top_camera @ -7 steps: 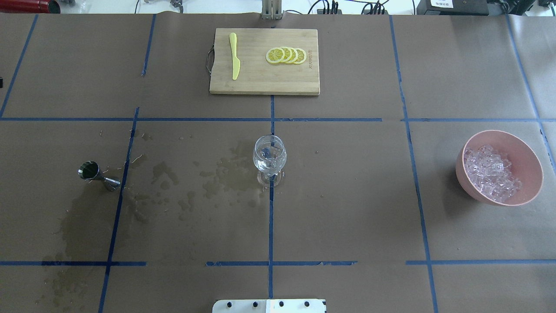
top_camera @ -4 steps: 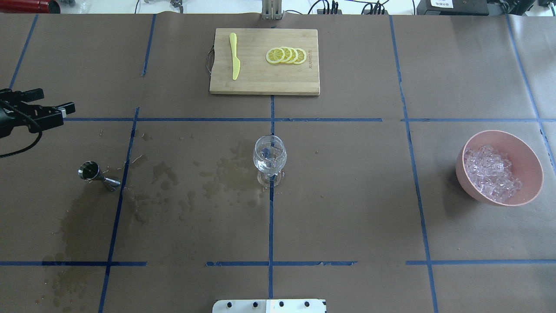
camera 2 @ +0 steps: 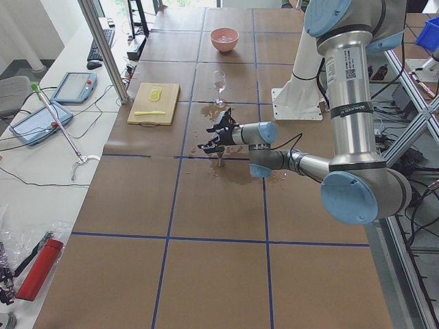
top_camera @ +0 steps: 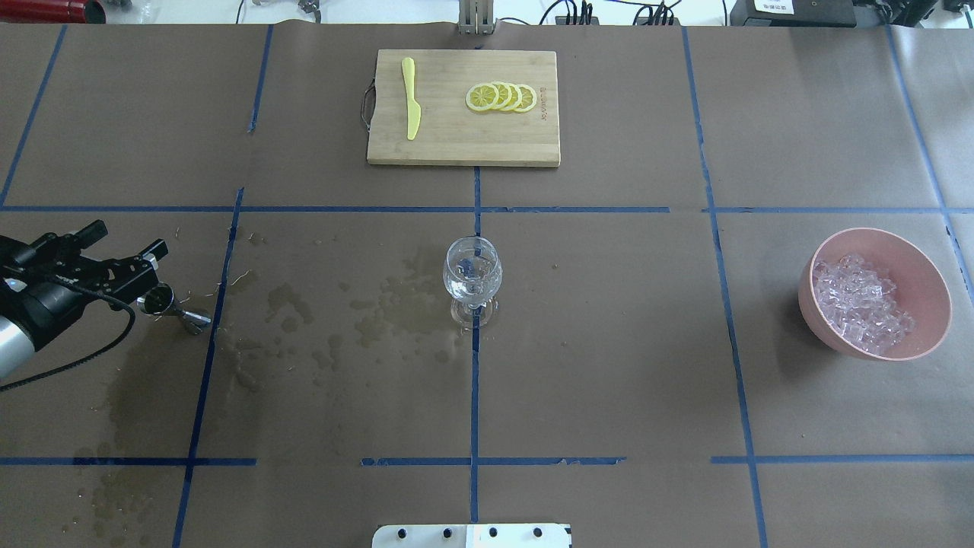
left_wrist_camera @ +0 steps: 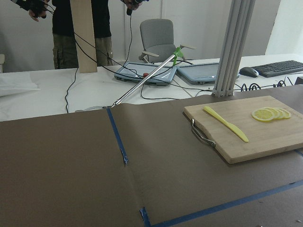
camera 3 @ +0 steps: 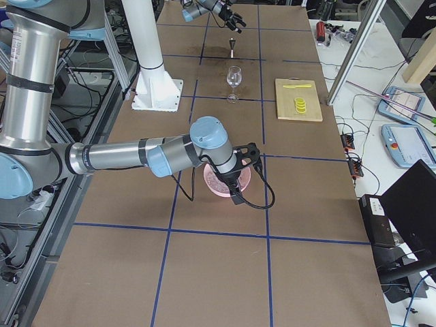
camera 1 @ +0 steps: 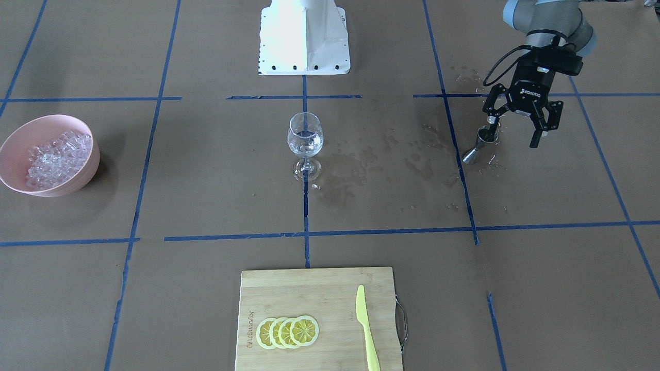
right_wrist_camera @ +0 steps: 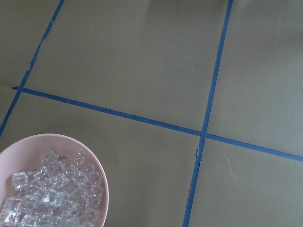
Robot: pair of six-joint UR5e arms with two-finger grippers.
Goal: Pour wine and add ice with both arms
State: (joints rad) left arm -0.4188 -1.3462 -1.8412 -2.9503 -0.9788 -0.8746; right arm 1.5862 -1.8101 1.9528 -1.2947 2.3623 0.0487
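- the left gripper [camera 1: 515,131] hangs at the upper right of the front-facing view, on the end of the left arm [camera 1: 546,20]. its two black fingers [camera 1: 537,138] are spread wide and nothing is clamped between them.
- a small steel jigger [camera 1: 479,145] stands on the table just beside that gripper, with its upper cup right at one fingertip. whether the two touch i cannot tell.
- the wine glass [camera 1: 305,129] stands upright at the centre of the frame, its foot on a blue tape line, well apart from the jigger.
- the wine [camera 1: 305,148] is a shallow clear pool in the bottom of the glass.
- dark wet patches [top_camera: 304,320] stain the brown paper between the jigger and the glass.
- the ice [camera 1: 54,154] lies heaped in a pink bowl [camera 1: 31,123] at the left edge of the front-facing view, mid-height.
- the right gripper [camera 3: 238,178] shows only in the right-side view, at the centre of the frame, high above the table, short of the pink bowl. whether its jaws are apart or closed i cannot tell.
- the right wrist camera has the bowl and the ice in its lower left corner.
- a bamboo cutting board [camera 1: 309,293] lies at the bottom centre of the front-facing view. it carries a row of overlapping lemon slices [camera 1: 287,332] and a yellow knife [camera 1: 367,324], apart from each other.
- a white pedestal [camera 1: 304,36] stands at the top centre.
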